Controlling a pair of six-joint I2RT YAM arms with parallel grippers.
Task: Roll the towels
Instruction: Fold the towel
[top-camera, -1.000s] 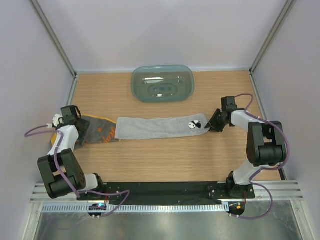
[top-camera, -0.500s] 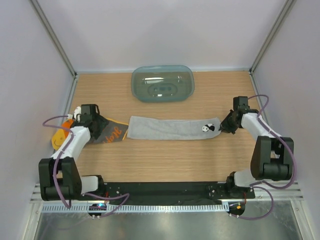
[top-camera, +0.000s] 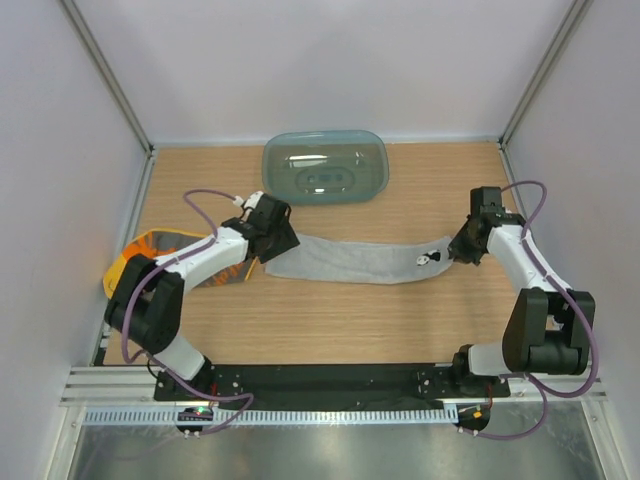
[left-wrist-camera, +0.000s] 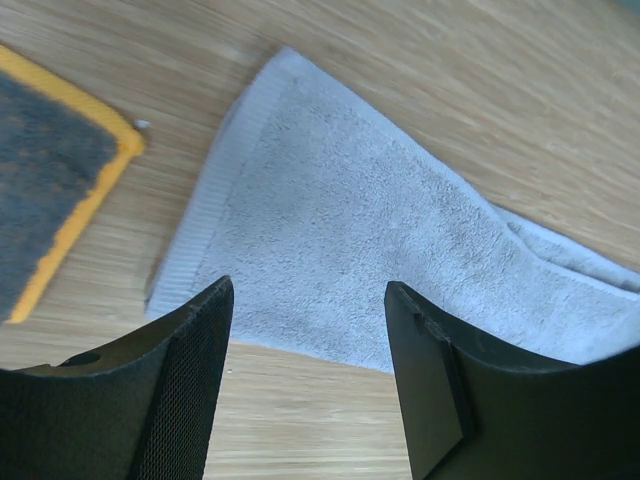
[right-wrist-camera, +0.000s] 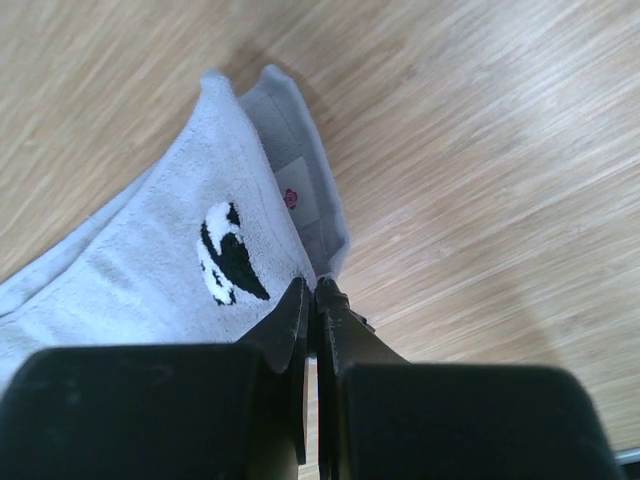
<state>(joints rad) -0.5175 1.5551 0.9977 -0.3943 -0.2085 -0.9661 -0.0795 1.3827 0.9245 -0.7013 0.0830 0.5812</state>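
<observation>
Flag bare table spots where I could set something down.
Free: the near strip of table between the grey towel and the arm bases; the back corners either side of the teal tray. Crowded: the middle band, where yellow-orange towel, left end effector and right end effector line the grey towel.

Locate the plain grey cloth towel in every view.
Top external: plain grey cloth towel centre, stretched between the arms.
Left wrist: towel fills the middle, beyond the open left claw.
Right wrist: towel at left, edge pinched by right claw.
Shared landmark: wooden table.
</observation>
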